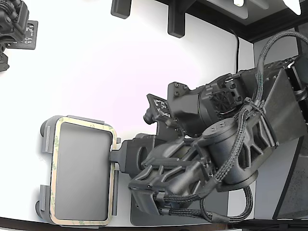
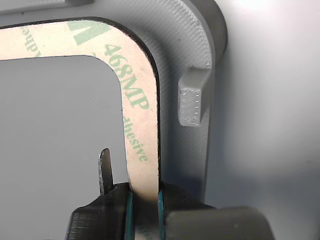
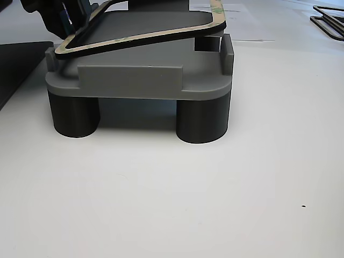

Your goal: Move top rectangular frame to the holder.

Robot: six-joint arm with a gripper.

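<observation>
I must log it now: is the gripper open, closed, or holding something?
Gripper: closed, its fingers pinching the rim of the frame over the holder.

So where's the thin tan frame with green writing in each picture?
Exterior view: thin tan rounded-rectangle frame lies over the grey tray, lower left.
Wrist view: its corner curves down into the jaws.
Other view: tilted, one end lifted.
Shared landmark: the tray's raised tabs.
</observation>
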